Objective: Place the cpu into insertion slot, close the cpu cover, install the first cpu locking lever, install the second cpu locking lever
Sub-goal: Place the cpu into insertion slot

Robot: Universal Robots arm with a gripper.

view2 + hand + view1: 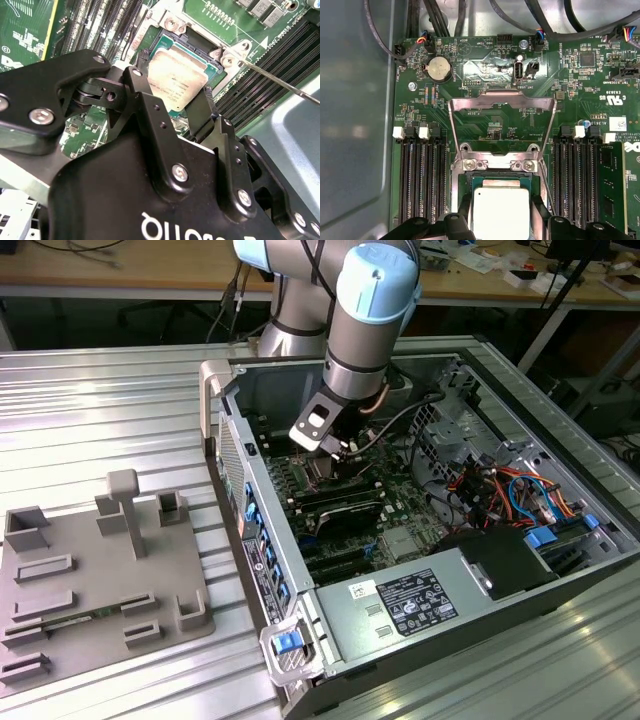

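Clamping the cpu between its fingers, the gripper, centre of the exterior view, holds it level in the insertion slot, the cpu cover swung open for access.

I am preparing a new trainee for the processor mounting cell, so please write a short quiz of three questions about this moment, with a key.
1. True or false: the cpu cover is shut over the insertion slot.
2. What sits between the fingers of the gripper? A) a heatsink B) the cpu C) a screwdriver
3. Fill the gap: in the first wrist view, long black memory slots run on ___ sides of the insertion slot.

Key: 1 false, the cover stands open. 2 B. 3 both.
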